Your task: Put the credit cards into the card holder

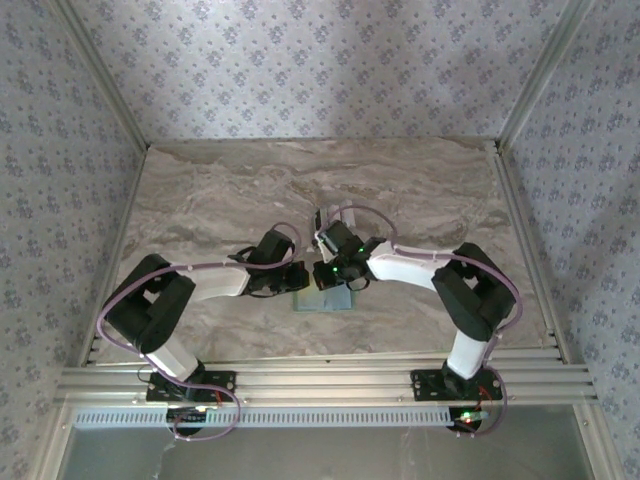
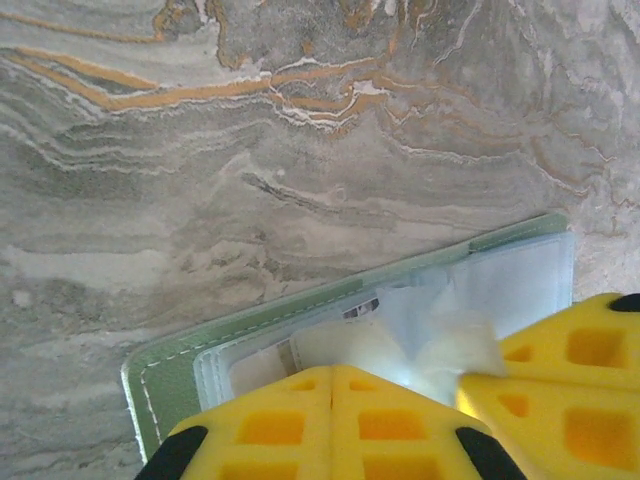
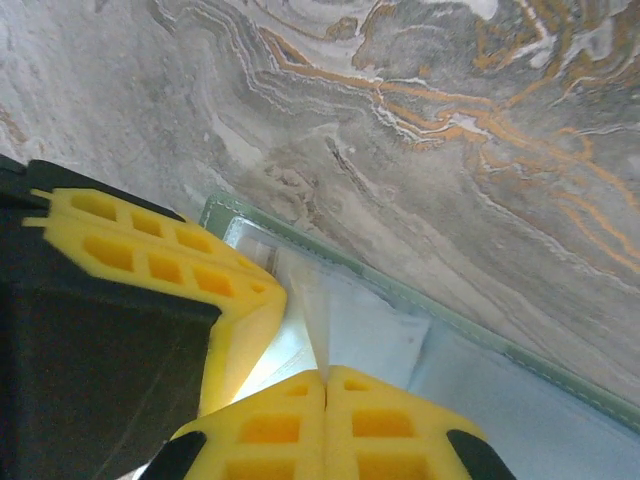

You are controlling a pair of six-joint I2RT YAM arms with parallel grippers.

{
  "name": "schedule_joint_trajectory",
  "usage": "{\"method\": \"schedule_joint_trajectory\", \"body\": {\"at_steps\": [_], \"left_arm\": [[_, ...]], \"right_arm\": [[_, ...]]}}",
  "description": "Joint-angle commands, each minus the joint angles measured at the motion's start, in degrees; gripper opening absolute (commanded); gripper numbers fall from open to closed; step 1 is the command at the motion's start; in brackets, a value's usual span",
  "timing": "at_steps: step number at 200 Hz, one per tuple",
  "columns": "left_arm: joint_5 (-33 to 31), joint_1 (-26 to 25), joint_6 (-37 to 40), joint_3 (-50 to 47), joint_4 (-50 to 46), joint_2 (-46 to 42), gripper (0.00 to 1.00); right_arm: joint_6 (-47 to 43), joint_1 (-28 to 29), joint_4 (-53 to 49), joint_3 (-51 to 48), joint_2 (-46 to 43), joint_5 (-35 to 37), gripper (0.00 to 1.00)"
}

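The card holder (image 1: pixel 325 300) lies flat and open on the marbled desk (image 1: pixel 240 190), in the middle of the near half, between the two arms. Both arms reach inward and meet over it. The left gripper (image 1: pixel 293 280) comes in from the left and the right gripper (image 1: pixel 336 272) from the right. They sit just beside each other above the holder's far edge. In the left wrist view the left gripper (image 2: pixel 332 380) has its yellow jaws clenched, with no gap along their seam. They hang over the far side of the card holder (image 2: pixel 160 385), whose pale green stitched border frames clear plastic pockets (image 2: pixel 515 280). A whitish flat piece (image 2: pixel 350 345) lies under the plastic by the jaws. I cannot tell whether it is a card, or whether the jaws pinch anything thin. The right gripper's yellow fingers (image 2: pixel 560 380) crowd in at the lower right. In the right wrist view the right gripper (image 3: pixel 325 385) also has its jaws pressed together, low over the same pockets. The holder's green edge (image 3: pixel 560 378) runs diagonally past, and the left gripper's fingers (image 3: pixel 150 245) sit close on the left.
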Motion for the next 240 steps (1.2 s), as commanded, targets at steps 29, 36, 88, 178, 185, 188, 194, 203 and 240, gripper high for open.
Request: {"method": "schedule_joint_trajectory", "body": {"at_steps": [29, 36, 88, 178, 185, 188, 194, 203, 240], "left_arm": [[-5.4, -0.1, 1.7, -0.6, -7.6, 1.5, 0.05], [-5.4, -0.1, 1.8, -0.5, -7.6, 1.6, 0.05], [-4.9, -0.1, 2.2, 0.0, -7.8, 1.7, 0.05], [-4.4, -0.1, 2.8, 0.8, -8.5, 1.3, 0.05], [-4.3, -0.1, 2.8, 0.8, -8.3, 1.3, 0.05], [-4.1, -0.1, 2.8, 0.9, -8.3, 1.2, 0.04], [-4.0, -0.1, 2.8, 0.8, -8.2, 1.2, 0.04], [-3.5, 0.0, 2.9, 1.0, -8.1, 1.1, 0.04], [-2.2, -0.1, 3.4, 2.4, -9.2, -1.3, 0.05]], "right_arm": [[0.8, -1.3, -0.8, -3.1, -3.9, 0.0, 0.05], [0.9, -1.5, -0.7, -3.5, -4.2, 0.3, 0.05], [3.5, -2.1, 1.4, -9.1, -8.5, 4.3, 0.17], [7.5, 0.9, -4.5, -11.7, -22.4, 26.8, 0.41], [7.0, 1.5, -5.4, -10.9, -22.8, 27.3, 0.41], [6.8, 1.8, -5.7, -10.4, -22.8, 27.5, 0.41], [6.2, 2.1, -6.2, -9.6, -22.8, 27.3, 0.42], [5.3, 2.5, -6.7, -8.6, -22.3, 26.5, 0.42], [3.0, 3.1, -6.5, -5.9, -19.3, 22.2, 0.41]]}}
